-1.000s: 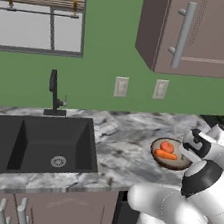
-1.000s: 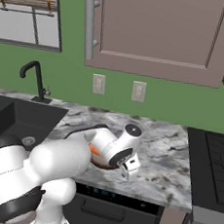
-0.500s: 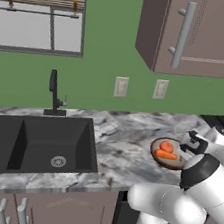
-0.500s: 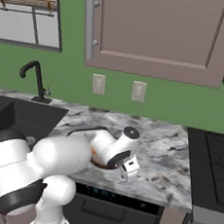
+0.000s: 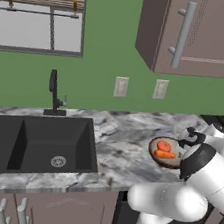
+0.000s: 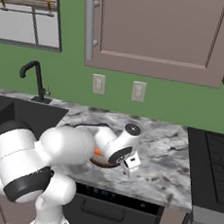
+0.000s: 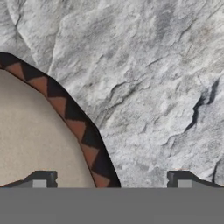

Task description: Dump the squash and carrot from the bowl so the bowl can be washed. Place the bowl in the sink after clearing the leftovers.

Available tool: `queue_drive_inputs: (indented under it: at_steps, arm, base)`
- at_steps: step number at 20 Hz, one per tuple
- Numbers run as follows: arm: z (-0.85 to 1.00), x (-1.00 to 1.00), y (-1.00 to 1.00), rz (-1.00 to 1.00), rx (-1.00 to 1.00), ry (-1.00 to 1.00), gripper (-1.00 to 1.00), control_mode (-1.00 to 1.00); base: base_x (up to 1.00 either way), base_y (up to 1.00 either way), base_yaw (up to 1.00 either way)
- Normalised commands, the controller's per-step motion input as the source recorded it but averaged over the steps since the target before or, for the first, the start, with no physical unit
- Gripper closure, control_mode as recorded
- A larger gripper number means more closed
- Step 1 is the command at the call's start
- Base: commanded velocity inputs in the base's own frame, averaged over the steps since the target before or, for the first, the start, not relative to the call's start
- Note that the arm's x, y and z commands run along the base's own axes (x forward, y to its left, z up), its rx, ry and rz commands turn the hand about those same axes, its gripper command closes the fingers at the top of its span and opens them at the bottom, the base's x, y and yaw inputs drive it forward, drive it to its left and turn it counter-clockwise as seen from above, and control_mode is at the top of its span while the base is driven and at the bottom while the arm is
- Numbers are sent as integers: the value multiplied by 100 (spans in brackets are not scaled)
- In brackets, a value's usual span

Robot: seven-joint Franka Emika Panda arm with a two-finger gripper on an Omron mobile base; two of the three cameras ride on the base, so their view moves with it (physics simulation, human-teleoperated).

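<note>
The shallow round bowl with a brown inside and dark rim (image 5: 167,153) sits on the grey-white marbled stone surface (image 5: 123,151), to the right of the deep rectangular matte black sink (image 5: 34,141) and well apart from it. Inside the bowl lie the short, rounded orange-red squash (image 5: 164,145) and, just in front of it and touching or nearly so, the slim bright orange carrot (image 5: 165,154). In the right base view a white arm link covers most of the bowl, so that only a sliver of orange and a strip of dark rim (image 6: 103,164) show beneath it.

The tool (image 7: 111,180) is low at the bowl's right-hand edge as the left base view shows it. In the hand view its two small dark fingertips (image 7: 43,178) stand spread wide, one over the bowl's tan inside and the other over the bare marbled surface, with the bowl's rim, patterned in dark and red-brown triangles (image 7: 83,131), passing between them. Neither fingertip touches the rim.

The sink holds a round silver drain (image 5: 58,161), and a thin black faucet (image 5: 53,93) rises behind it against the green wall (image 5: 108,43). Two pale wall outlets (image 5: 140,87) sit above the surface, and a mauve-brown upper cabinet with a long metal handle (image 5: 183,33) hangs over the bowl's side of the surface
</note>
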Motion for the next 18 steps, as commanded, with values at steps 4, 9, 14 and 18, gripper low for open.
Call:
queue_drive_inputs:
  at_steps: [4,9,14,18]
  arm:
    - [-11,0,1,0,0,0,100,-100]
    - [0,0,0,0,2,0,100,-100]
    - [0,0,1,0,1,0,100,-100]
    - [12,0,18,0,1,-7,100,-100]
  base:
    - [0,0,0]
    - [0,0,0]
    - [0,0,0]
    - [0,0,0]
